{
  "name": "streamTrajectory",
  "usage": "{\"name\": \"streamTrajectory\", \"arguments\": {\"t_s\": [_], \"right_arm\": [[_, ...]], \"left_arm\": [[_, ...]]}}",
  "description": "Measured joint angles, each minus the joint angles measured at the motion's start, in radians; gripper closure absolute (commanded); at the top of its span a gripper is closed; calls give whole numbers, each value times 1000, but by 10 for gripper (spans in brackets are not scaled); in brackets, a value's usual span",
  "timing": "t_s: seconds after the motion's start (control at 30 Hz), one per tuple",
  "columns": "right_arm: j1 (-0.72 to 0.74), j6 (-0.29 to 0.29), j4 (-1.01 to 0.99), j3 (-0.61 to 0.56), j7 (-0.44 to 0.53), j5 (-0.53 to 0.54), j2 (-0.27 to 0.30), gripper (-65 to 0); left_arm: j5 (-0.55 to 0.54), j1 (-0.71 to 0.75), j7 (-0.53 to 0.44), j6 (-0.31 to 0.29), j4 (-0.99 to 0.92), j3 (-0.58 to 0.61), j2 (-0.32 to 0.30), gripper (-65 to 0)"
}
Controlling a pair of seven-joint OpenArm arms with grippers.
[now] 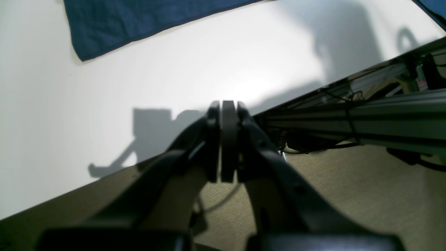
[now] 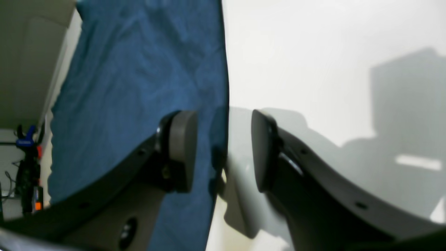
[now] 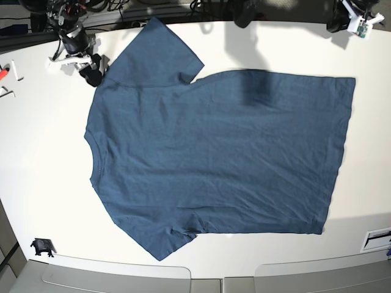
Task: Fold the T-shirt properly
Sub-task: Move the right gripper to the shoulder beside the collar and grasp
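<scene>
The dark teal-blue T-shirt [image 3: 214, 159] lies spread flat on the white table [image 3: 43, 183], collar to the left and hem to the right. My right gripper [image 3: 93, 72] is at the shirt's far left shoulder. In the right wrist view it [image 2: 224, 139] is open and straddles a straight edge of the T-shirt [image 2: 139, 87], one finger [image 2: 183, 146] over the cloth and the other over bare table, holding nothing. My left gripper [image 1: 229, 104] is shut and empty over the table's edge, well away from a corner of the T-shirt [image 1: 139, 21]. In the base view it [image 3: 357, 21] is at the far right corner.
A red marker [image 3: 3, 72] and small white parts [image 3: 15, 70] lie at the table's left edge. A black clip [image 3: 41, 246] sits front left, a label [image 3: 377, 238] front right. Grey trays [image 3: 116, 278] line the front edge. A metal frame with cables [image 1: 366, 115] runs below the table.
</scene>
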Motion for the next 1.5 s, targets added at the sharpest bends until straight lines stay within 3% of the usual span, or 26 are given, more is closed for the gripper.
{"name": "streamTrajectory", "arguments": {"t_s": [0.47,0.57,0.7,0.8,0.9,1.17,1.33,1.5], "right_arm": [[3,7,1,-136,33,-5,4,-244],[3,7,1,-137,48,-56,2,-148],[6,7,2,-138,39,-88,2,-2],[5,7,3,-138,40,-87,2,0],[6,6,3,-138,47,-87,2,0],[5,6,3,-138,51,-87,2,0],[5,6,3,-138,53,-87,2,0],[5,6,3,-138,55,-87,2,0]], "left_arm": [[0,-1,-3,0,0,0,0,0],[0,-17,-3,0,0,0,0,-5],[0,-40,-8,0,0,0,0,-121],[0,-56,-8,0,0,0,0,-213],[0,-76,-8,0,0,0,0,-247],[99,-166,-7,131,0,0,0,-248],[109,-268,-16,142,-59,0,1,-248],[107,-398,-21,156,-319,1,-6,-248]]}}
